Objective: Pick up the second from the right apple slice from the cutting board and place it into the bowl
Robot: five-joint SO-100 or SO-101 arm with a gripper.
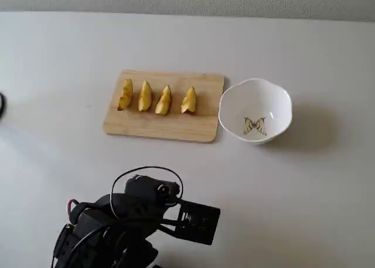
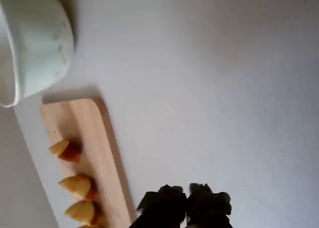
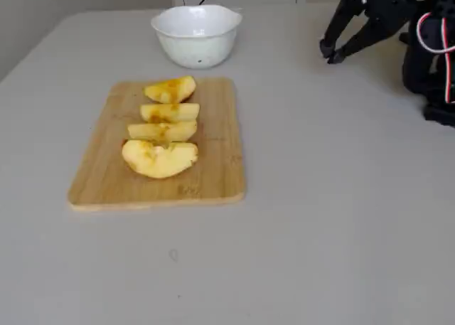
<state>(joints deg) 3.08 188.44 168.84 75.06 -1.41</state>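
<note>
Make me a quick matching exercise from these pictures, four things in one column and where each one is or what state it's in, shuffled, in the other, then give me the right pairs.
Things:
1. apple slices
2. bowl
3. gripper
4. cutting board

Places or states:
A. empty, beside the board's short end
B. lying in a row of four on the board
C. on the table, beside the bowl
D. shut, above the table, away from the board

Pairs: 1-B, 2-A, 3-D, 4-C

Apple slices (image 1: 155, 98) on cutting board (image 1: 158, 126)
</note>
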